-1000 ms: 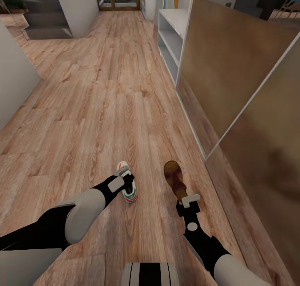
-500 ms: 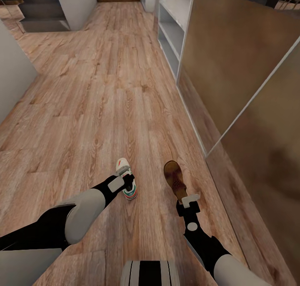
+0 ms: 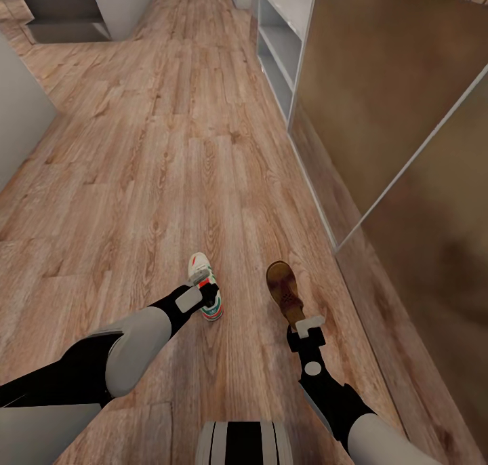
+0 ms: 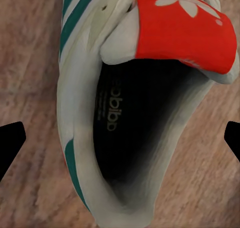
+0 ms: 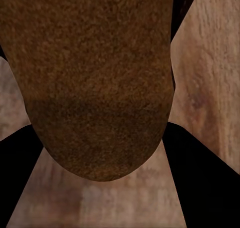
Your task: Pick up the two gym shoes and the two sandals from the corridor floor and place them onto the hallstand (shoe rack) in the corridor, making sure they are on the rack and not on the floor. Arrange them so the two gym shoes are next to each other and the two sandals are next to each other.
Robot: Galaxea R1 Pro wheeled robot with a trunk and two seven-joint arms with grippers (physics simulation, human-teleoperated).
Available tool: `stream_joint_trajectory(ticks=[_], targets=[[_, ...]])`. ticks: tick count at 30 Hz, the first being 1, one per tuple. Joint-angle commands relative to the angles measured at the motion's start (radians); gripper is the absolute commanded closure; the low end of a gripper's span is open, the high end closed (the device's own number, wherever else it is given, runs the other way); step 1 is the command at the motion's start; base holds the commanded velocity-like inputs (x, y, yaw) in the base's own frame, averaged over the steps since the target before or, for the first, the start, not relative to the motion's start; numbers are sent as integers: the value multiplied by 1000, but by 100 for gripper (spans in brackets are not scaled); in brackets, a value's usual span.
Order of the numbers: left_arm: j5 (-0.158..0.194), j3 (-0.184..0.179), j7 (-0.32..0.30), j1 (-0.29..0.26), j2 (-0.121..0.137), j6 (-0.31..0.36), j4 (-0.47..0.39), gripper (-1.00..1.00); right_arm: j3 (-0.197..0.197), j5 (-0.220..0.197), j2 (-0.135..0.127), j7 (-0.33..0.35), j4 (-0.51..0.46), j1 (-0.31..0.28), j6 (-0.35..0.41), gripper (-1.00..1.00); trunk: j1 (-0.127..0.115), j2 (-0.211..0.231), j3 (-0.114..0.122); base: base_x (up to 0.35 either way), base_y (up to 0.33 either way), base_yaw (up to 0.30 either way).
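A white gym shoe [image 3: 204, 280] with teal stripes and a red tongue stands on the corridor floor [image 3: 156, 153]. My left gripper [image 3: 207, 295] hovers over its heel end. In the left wrist view the gym shoe [image 4: 130, 113] lies between the widely spread black fingertips [image 4: 11, 143] of the open left gripper [image 4: 120, 140]. A brown sandal [image 3: 283, 290] sticks out forward from my right gripper [image 3: 305, 327], which is shut on its heel end. The right wrist view has the sandal [image 5: 95, 78] between the fingers of the right gripper [image 5: 107, 160]. The white hallstand [image 3: 274, 51] stands far ahead on the right.
Large mirrored panels [image 3: 386, 99] line the right side, close to my right arm. A grey wall [image 3: 17, 126] stands at the left, and dark steps [image 3: 61, 17] rise at the far left. Open wood floor stretches ahead between them.
The whole view has shifted: floor, hallstand and gym shoe have slid slightly up the picture. The sandal keeps its place at the right gripper. Both arms hold their pose.
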Motion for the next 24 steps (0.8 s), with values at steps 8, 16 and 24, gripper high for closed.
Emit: stream_joint_trajectory(ticks=[8,16,24], targets=[[-5,8,5,0,0,5,-2,-100,5,3,0,-7,1,-1,-1,100,1,-1,-12,0,0,0],[-5,8,5,0,0,5,-1,-100,4,3,0,-7,1,-1,-1,100,1,-1,-12,0,0,0],[-8,7,-9,0,0,3,-1,-100,4,3,-1,-7,1,-1,-1,100,1,-1,-12,0,0,0]])
